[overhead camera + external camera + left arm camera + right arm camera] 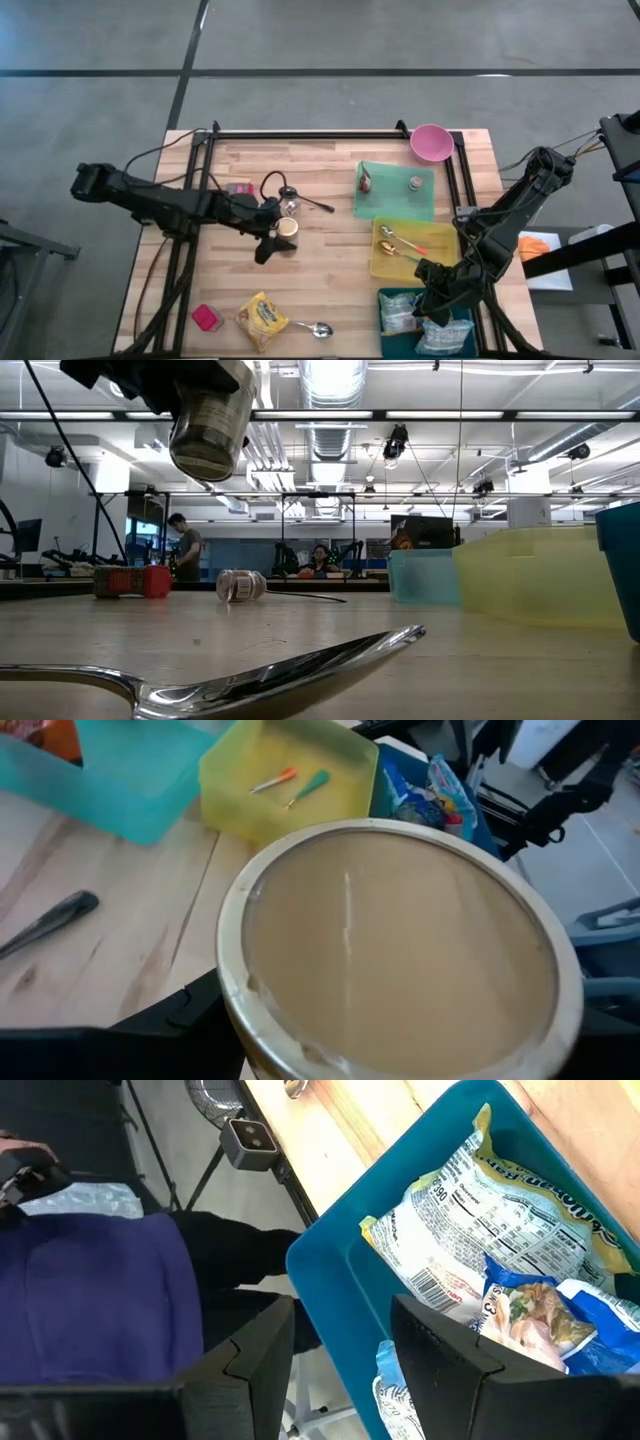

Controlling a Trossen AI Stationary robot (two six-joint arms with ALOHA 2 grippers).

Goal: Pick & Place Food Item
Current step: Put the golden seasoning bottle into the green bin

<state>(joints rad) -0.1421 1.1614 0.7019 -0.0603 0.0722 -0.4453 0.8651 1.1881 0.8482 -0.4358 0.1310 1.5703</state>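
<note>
**Can held aloft in the left gripper, mid-table**

The left gripper (pixel 277 238) is clamped across the sides of a small round can (pixel 287 227), lifted clear of the table (pixel 330 275) near its middle. The can looks rigid, smooth-walled and moderately heavy, so a mid-wall grip suits it. Its long axis stands close to vertical. The right gripper (pixel 437 285) hangs part-open over the blue bin (pixel 382 300), holding nothing.

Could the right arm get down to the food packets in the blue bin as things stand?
Probably yes. The right gripper hangs at the blue bin, fingers open, and the food packets lie uncovered on top. The left gripper is far off, holding a jar.
</note>
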